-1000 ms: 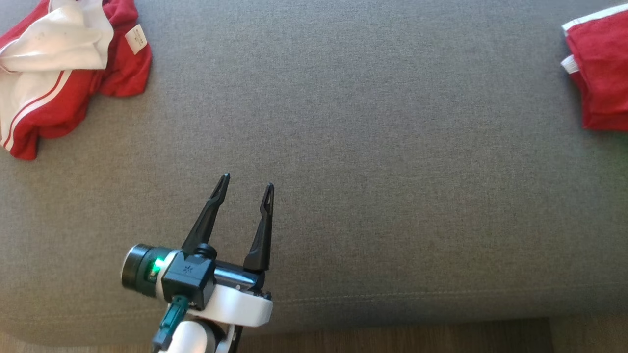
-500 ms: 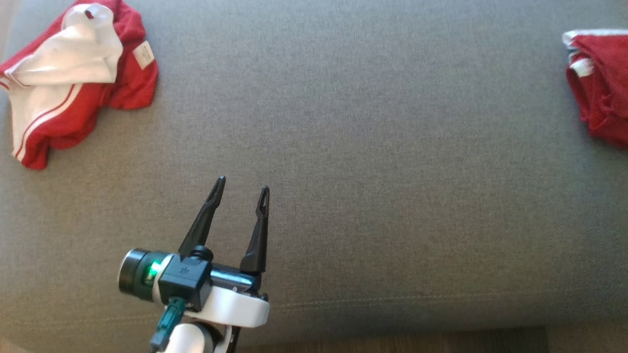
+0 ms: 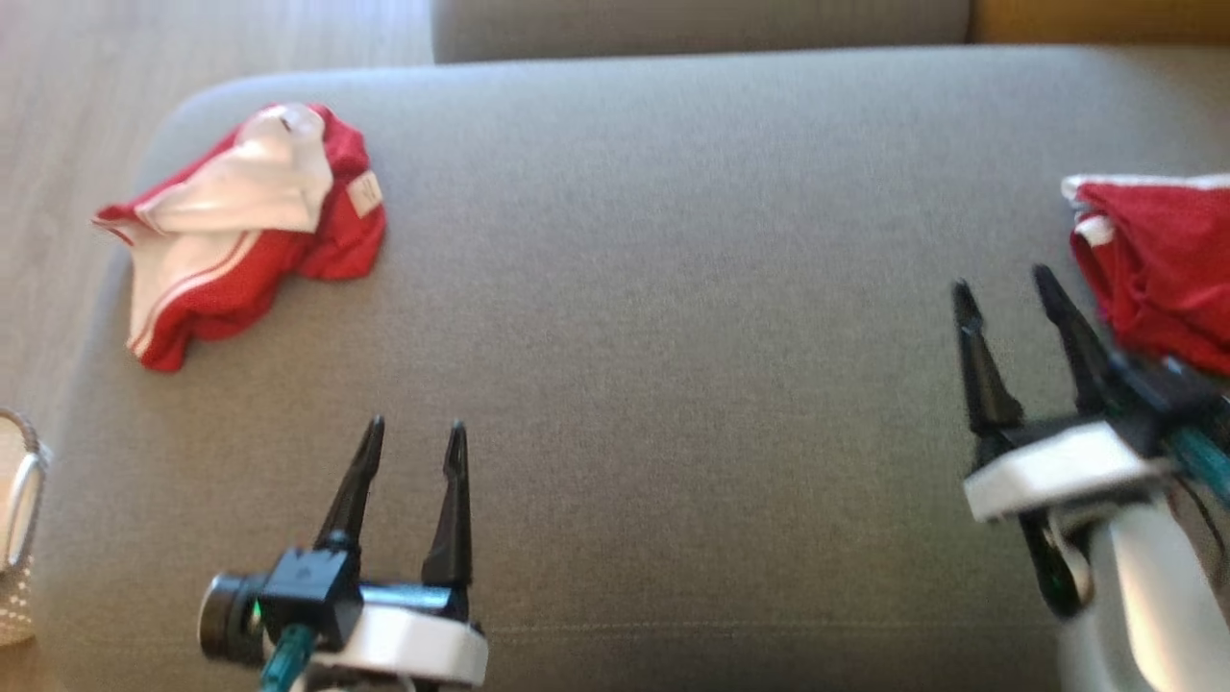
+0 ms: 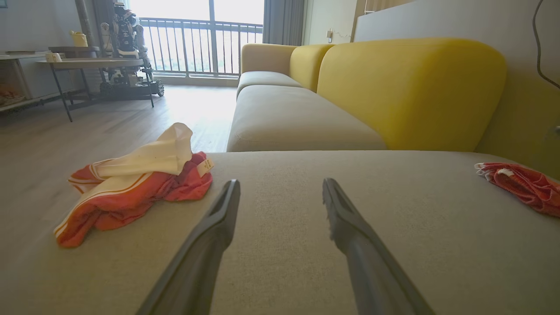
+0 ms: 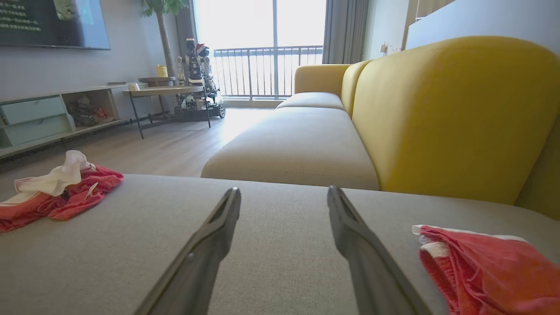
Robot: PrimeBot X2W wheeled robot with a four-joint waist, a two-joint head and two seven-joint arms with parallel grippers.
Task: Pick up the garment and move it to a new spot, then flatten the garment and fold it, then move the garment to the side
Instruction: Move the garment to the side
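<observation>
A folded red garment [image 3: 1153,259] with white trim lies at the right end of the grey sofa seat [image 3: 673,336]; it also shows in the right wrist view [image 5: 481,267] and the left wrist view [image 4: 520,186]. My right gripper [image 3: 1001,282] stands open just left of it, empty, its fingers apart from the cloth [image 5: 283,190]. A crumpled red and white garment [image 3: 240,231] lies at the far left corner [image 4: 131,192] [image 5: 61,188]. My left gripper [image 3: 416,426] is open and empty near the front edge, well short of that heap [image 4: 280,183].
A yellow backrest [image 4: 411,92] runs along the seat's far side, with another grey seat cushion [image 4: 293,118] beyond. Wooden floor [image 3: 58,144] lies off the left end. A pale woven object [image 3: 14,538] sits at the left edge. A table [image 5: 166,94] stands far off.
The head camera has shifted, showing more of the seat and floor. My right gripper has come into view beside the folded red garment. The left gripper stays open.
</observation>
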